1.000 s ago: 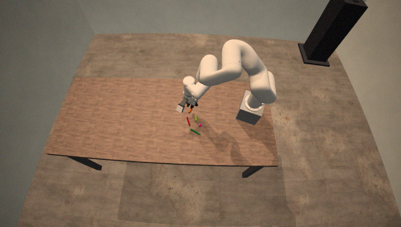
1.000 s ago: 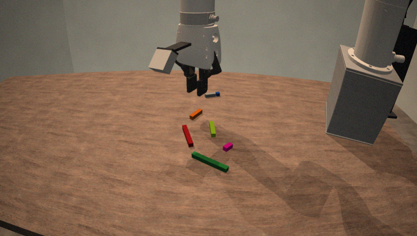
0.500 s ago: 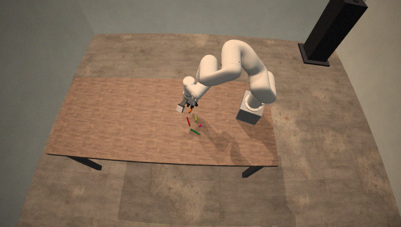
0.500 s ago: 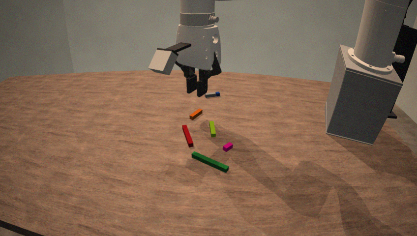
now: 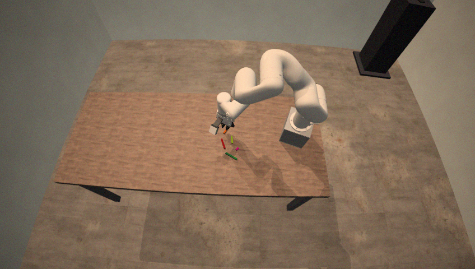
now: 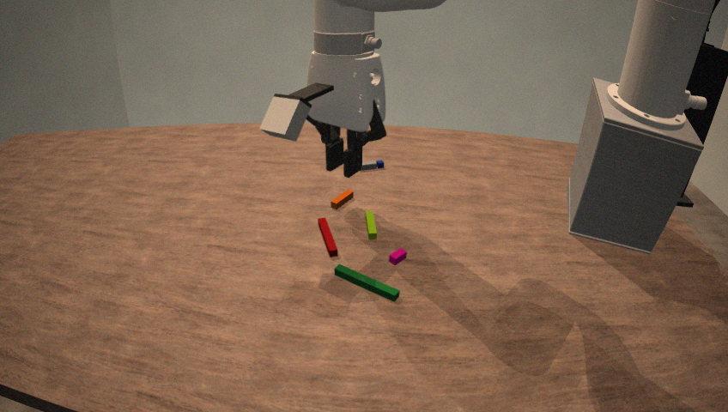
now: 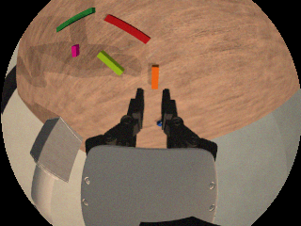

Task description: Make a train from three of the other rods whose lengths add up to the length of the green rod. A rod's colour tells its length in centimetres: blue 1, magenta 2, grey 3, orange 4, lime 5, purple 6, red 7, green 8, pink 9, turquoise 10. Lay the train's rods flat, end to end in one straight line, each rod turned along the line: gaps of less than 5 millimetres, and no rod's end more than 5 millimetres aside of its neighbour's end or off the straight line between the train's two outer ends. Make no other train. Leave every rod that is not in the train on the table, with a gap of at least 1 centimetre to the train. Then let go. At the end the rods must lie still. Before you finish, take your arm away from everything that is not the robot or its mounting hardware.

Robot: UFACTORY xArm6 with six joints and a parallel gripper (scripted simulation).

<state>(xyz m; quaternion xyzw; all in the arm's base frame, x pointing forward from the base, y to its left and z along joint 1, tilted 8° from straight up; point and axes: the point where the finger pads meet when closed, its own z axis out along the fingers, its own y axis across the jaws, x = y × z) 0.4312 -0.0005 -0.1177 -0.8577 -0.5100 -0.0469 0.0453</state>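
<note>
Overhead, the black two-fingered gripper (image 6: 345, 162) hangs slightly apart, empty; the small orange rod (image 6: 342, 198) lies below on the brown wooden table (image 6: 153, 255).

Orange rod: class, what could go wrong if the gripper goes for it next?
The fingers of the gripper stand close together and might land on the short orange rod instead of straddling it. The short grey rod and small blue rod lie near the fingers; a careless move could nudge them.
</note>
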